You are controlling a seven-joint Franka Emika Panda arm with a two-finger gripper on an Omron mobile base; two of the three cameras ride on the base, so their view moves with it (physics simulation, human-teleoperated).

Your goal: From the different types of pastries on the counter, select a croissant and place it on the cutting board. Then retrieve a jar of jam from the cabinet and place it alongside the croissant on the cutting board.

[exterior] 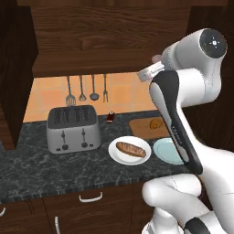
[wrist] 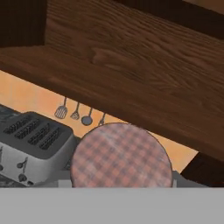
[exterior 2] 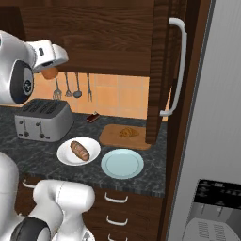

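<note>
The gripper (exterior 2: 51,70) is up high, in front of the cabinet (exterior: 105,36) and to the right of the toaster (exterior: 73,129), clenched on the jar (wrist: 121,156). In the hand view the jar's round pale checked lid sits right at the fingers, with the wood shelf board running across above it. In the right base view the jar's orange body (exterior 2: 49,73) pokes out below the white hand, well above the counter (exterior: 55,169). The landmark is the cutting board (exterior 2: 113,135): it lies flat on the counter at the back, right of the toaster, partly behind the open cabinet door in the right base view. The croissant (exterior 2: 128,132) rests on the board, toward its right half in that view, with bare wood left of it. Just in front of the board are two plates: a white plate (exterior 2: 66,155) to the front-left carrying the loaf (exterior 2: 79,150), and an empty light-blue plate (exterior 2: 122,164) directly in front, the two plates near each other but apart. A small dark bottle (exterior 2: 92,117) stands behind and left of the board, between board and toaster, near the tiled wall. Four utensils (exterior: 87,90) hang on the wall behind the toaster, left of the board. The jar is off the board, held in the air up and to the board's left.
</note>
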